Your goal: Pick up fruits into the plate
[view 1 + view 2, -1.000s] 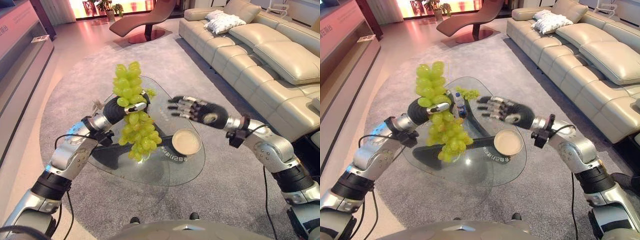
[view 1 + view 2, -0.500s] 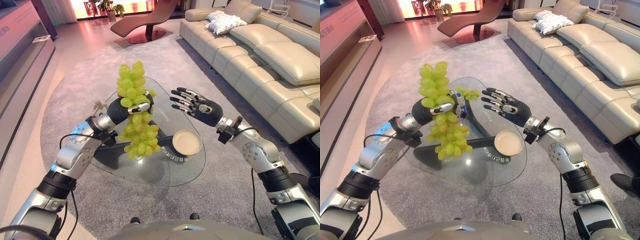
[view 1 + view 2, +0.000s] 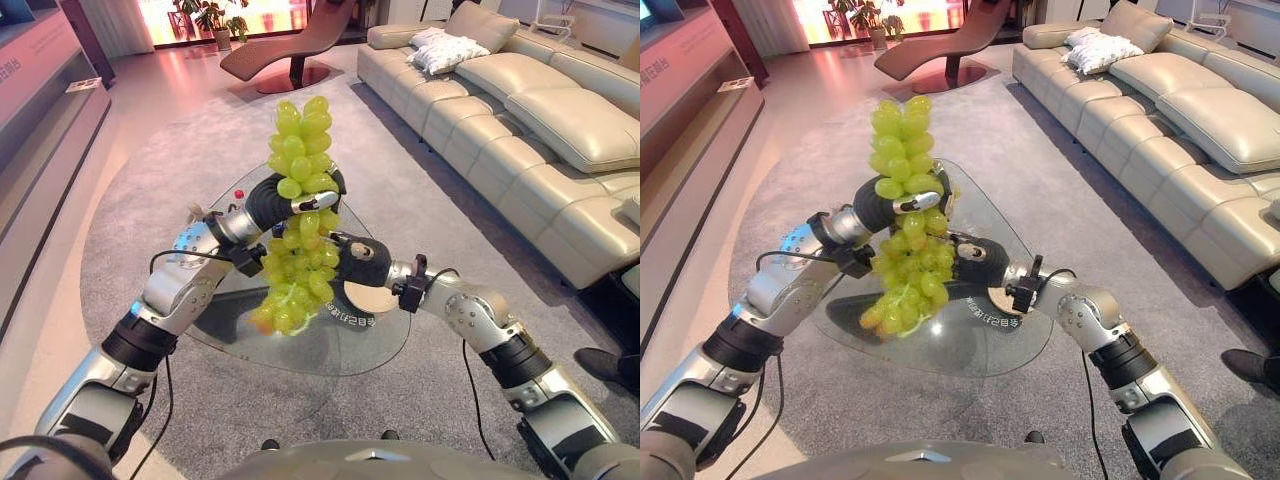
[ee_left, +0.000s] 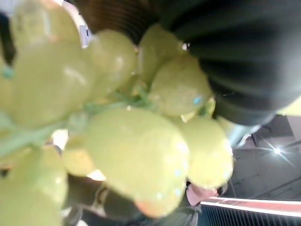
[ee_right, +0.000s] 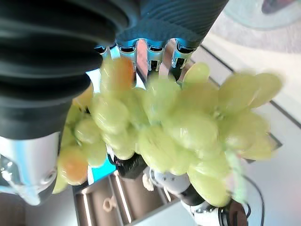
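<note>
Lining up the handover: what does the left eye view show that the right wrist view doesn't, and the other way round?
Left eye view alone: the beige plate behind the right forearm, and the left hand curled round the bunch's middle. Right wrist view alone: the right hand from close up, its fingers running behind the fruit, their tips hidden. Both show the green grape bunch, held up off the table.

Left hand [image 3: 272,200] clenched (raised); right hand [image 3: 362,262] beside.

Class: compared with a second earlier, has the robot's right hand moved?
Yes. The right hand has moved toward the robot's left, from beyond the plate to against the grapes.
</note>
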Motion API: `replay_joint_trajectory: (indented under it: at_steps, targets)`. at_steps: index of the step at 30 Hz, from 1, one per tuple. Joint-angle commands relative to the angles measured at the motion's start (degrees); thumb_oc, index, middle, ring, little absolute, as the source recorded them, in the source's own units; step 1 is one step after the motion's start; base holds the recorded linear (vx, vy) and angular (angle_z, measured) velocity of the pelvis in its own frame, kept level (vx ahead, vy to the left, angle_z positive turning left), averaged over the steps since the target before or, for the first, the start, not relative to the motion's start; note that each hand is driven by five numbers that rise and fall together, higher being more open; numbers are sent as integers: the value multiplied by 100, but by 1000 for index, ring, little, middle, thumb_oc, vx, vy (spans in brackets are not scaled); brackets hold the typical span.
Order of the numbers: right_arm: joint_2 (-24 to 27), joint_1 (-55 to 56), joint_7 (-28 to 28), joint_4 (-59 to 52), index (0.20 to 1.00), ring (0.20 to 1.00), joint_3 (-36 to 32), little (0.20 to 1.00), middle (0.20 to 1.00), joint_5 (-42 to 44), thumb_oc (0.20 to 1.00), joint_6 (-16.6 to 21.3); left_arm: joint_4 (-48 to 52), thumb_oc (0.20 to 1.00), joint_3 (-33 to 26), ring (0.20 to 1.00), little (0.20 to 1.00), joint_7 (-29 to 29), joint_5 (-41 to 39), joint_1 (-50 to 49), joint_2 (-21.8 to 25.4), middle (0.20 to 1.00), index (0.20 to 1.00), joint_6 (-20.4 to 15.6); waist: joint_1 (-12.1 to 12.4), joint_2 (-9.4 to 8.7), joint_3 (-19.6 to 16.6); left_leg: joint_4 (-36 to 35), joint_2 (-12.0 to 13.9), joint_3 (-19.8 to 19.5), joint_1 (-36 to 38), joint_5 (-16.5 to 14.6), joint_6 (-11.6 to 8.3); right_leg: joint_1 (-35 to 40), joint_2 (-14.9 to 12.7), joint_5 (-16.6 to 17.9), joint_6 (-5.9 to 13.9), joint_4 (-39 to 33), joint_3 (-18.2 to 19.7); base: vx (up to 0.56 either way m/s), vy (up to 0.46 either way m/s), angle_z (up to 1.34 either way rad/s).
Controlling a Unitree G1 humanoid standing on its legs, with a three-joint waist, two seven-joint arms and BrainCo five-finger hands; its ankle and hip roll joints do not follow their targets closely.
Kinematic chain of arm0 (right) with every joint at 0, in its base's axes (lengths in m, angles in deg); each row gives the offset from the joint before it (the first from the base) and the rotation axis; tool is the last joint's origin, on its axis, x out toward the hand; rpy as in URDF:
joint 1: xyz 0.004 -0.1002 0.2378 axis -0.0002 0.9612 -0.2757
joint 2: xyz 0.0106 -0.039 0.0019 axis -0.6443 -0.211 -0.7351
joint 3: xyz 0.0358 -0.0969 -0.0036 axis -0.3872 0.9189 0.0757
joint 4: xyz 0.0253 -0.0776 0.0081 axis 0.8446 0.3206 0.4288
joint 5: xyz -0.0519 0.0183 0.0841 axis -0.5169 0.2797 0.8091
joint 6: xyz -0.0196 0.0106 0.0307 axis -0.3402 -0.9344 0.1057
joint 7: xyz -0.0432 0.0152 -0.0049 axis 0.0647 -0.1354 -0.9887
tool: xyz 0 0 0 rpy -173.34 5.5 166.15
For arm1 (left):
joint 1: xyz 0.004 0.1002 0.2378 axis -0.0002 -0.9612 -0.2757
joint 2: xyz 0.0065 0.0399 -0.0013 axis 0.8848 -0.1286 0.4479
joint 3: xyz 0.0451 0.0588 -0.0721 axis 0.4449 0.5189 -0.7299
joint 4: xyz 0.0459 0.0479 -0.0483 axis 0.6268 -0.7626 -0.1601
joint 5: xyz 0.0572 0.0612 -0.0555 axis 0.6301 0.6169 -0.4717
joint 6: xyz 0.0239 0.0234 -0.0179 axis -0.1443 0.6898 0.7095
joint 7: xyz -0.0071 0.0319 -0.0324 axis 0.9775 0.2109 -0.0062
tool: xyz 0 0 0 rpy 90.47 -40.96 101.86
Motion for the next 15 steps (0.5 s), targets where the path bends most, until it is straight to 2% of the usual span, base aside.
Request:
replay_joint_trajectory:
  at_steps: [1,10,15]
  targets:
    - [-377,-680,221,-464,1000,1000,212,1000,1000,356,1000,40,-283,200,91,200,200,305,34,976,-170,200,200,-75,14,-157,-42,143,-19,-117,114,-849,34,319,-143,-673,112,188,-92,0,0,0]
    - [-909,-896,166,-503,1000,1000,586,1000,1000,351,1000,144,-896,200,316,200,200,697,348,820,-771,200,200,281,2,-165,-26,164,-27,-69,171,-864,60,335,-154,-635,126,162,-15,0,0,0]
    - [-1159,-1060,64,-469,1000,1000,750,1000,1000,367,1000,-52,-1413,200,418,200,200,755,870,733,-1014,200,200,213,12,-177,-18,197,-17,-26,183,-871,71,321,-166,-630,125,179,-9,-3,2,-11]
